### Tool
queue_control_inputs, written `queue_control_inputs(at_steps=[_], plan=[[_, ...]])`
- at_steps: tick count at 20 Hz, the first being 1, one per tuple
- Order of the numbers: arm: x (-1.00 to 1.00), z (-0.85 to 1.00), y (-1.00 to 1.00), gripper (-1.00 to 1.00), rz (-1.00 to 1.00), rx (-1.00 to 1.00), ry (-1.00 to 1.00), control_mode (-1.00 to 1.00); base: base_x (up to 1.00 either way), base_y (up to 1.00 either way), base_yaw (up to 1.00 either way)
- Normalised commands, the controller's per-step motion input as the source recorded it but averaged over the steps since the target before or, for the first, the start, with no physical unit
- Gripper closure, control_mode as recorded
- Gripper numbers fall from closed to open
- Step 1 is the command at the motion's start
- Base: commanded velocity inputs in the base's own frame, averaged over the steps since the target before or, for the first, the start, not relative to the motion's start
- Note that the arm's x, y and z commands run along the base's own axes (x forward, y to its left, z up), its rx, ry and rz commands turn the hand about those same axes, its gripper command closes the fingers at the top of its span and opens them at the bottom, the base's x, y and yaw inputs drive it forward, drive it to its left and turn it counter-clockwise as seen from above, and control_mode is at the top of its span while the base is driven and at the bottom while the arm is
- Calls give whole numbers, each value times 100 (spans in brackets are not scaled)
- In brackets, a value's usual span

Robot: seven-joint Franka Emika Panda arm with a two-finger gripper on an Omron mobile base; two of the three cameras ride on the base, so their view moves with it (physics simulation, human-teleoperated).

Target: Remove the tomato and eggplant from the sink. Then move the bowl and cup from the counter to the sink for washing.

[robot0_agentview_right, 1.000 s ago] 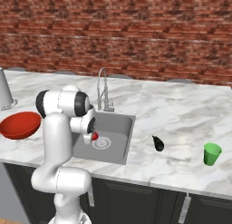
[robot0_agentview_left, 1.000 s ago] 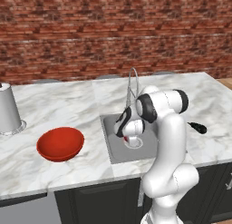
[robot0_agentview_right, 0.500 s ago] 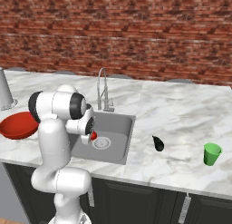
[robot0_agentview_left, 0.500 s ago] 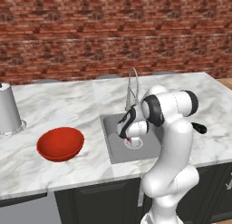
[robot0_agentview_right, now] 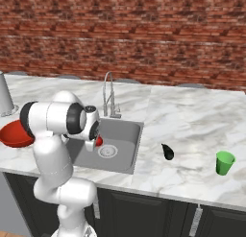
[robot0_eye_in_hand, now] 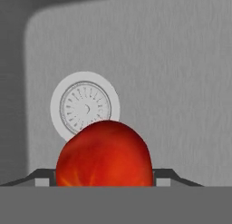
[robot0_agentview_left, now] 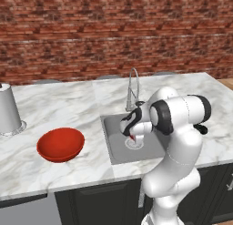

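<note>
Pincer (robot0_eye_in_hand: 104,184) clamped on tomato (robot0_eye_in_hand: 104,155) | above sink (robot0_eye_in_hand: 181,82) drain (robot0_eye_in_hand: 84,107)

No text, label, brand, number or sign could be read anywhere in these views; every surface shown was plain and unmarked.

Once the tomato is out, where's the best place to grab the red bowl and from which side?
Probably the rim of the bowl, from straight above, one finger inside and one outside. It sits upright, wide and shallow on the counter, so it looks too broad to span, and the near edge faces the hand.
</note>
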Motion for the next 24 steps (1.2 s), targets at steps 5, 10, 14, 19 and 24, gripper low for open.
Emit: queue_control_inputs(at_steps=[5, 10, 14, 19, 24], plan=[[-28, 30, -10, 100, 0, 0, 0, -100, 0, 0, 0], [-33, 24, -9, 100, 0, 0, 3, -100, 0, 0, 0], [-32, 22, -9, 100, 3, 0, 9, -100, 0, 0, 0], [-27, 15, -6, 100, 11, 0, 18, -100, 0, 0, 0], [-28, 11, -5, 100, 16, 0, 27, -100, 0, 0, 0]])
